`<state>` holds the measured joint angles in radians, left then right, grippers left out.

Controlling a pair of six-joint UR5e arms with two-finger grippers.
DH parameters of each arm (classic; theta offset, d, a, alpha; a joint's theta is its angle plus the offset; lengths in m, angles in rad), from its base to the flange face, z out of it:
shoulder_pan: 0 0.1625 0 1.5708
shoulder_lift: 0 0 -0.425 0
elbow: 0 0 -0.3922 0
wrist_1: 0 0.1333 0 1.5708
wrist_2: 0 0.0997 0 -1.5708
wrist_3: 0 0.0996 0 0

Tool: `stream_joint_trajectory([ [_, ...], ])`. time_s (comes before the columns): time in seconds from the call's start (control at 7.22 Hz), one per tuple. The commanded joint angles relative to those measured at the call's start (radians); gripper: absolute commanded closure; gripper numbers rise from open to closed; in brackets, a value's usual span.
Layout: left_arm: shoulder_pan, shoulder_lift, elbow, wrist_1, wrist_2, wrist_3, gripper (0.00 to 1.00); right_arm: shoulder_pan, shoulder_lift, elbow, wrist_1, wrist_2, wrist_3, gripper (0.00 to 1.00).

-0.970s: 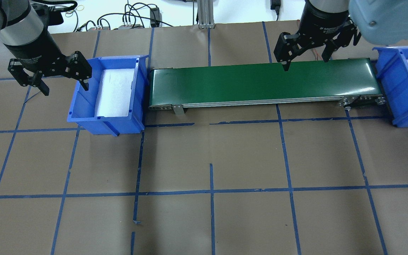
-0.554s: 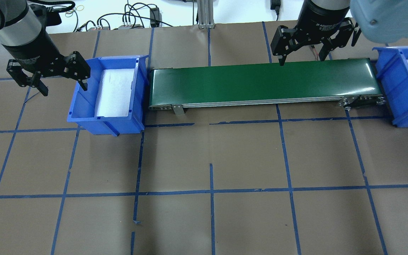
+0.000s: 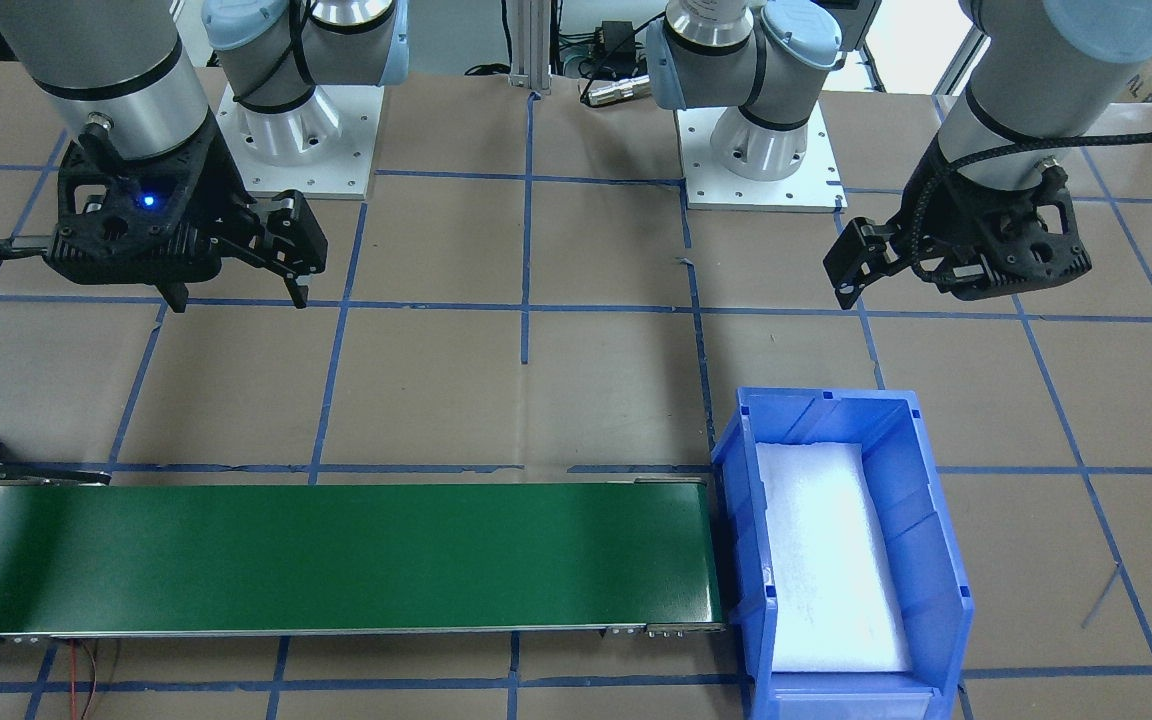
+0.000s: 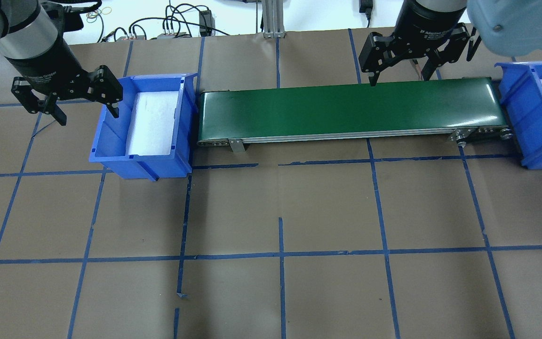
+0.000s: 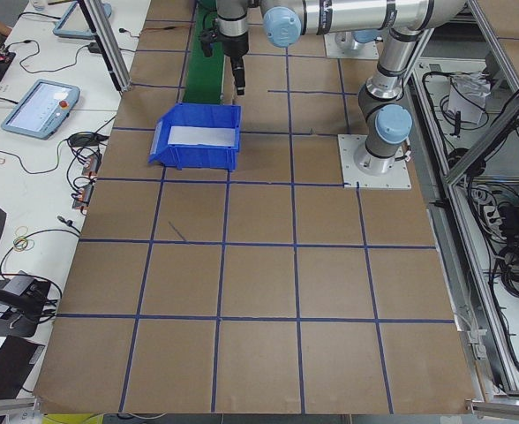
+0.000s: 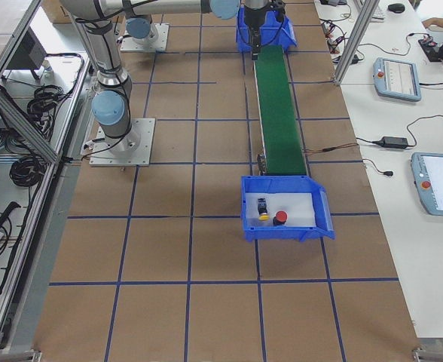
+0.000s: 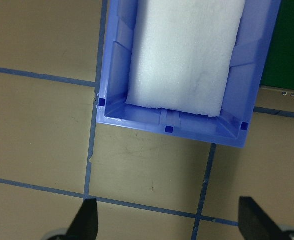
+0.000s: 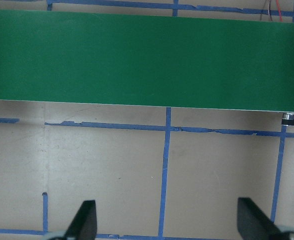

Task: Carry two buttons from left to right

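Observation:
The red-capped button and the yellow-capped button lie on white foam in the right blue bin, shown in the exterior right view. In the overhead view that bin is cut off by the edge and only a dark bit shows inside. My left gripper is open and empty, hovering just off the near end of the left blue bin; it also shows in the left wrist view. My right gripper is open and empty, above the table, just off the near edge of the green conveyor belt; it also shows in the front view.
The left bin holds only a white foam pad. The belt runs between the two bins. Brown table paper with blue tape lines lies all around. Cables and an aluminium post stand at the far edge.
My right gripper has turned slightly, almost in place, still open. My left gripper has barely shifted and stays open.

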<state>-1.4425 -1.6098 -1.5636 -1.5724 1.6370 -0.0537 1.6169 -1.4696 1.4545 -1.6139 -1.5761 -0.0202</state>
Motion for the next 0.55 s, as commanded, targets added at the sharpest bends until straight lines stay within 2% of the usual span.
stream_joint_trajectory([
  [0.0,-0.003,-0.001,-0.007,0.0,-0.008,-0.029,0.0,0.0,0.0,0.004,0.0,-0.002,-0.007,0.0],
  [0.42,-0.003,0.013,0.002,-0.014,0.033,-0.012,0.0,0.0,0.002,0.006,0.0,-0.002,-0.007,0.0],
])
